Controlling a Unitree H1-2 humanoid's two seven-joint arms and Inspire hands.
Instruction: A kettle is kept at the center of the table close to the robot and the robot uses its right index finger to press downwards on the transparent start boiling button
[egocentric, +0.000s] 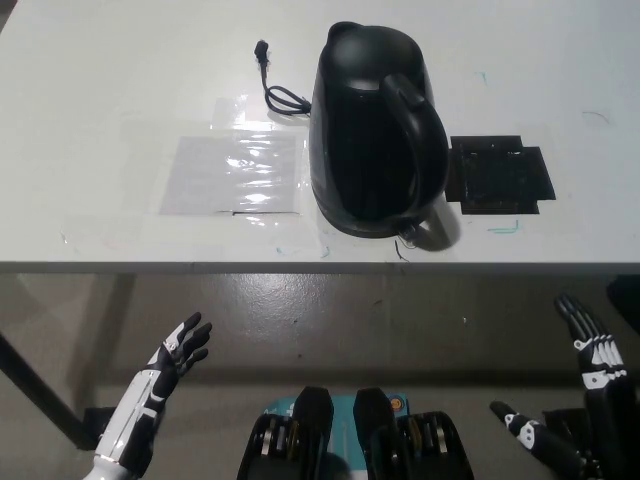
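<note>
Your black kettle (375, 130) stood near the front edge of the white surface (100, 80), roughly midway along that edge, with its spout toward the far edge and its handle arching back toward you. The base of the handle, where a small translucent tab (412, 231) showed, sat just inside the front edge. You had bare surface to the left of the kettle up to a clear plastic sheet (235, 172) lying flat there, and a thin black cord (275, 90) curled off the kettle's far left side toward the far edge, its plug end lying loose. To the kettle's right, just beside it, a flat black square plate (498, 174) lay on the surface, with bare white beyond it to the right edge. Your right robot hand (590, 385) was below the front edge, down at the lower right over the floor, fingers spread wide and holding nothing, well apart from the kettle. Your left robot hand (178, 357) rested low at the lower left, also below the front edge, fingers apart and empty. Between the two hands and the front edge there was open room over a grey concrete floor (300, 310), and a dark table leg (40, 395) slanted across the lower left corner.
</note>
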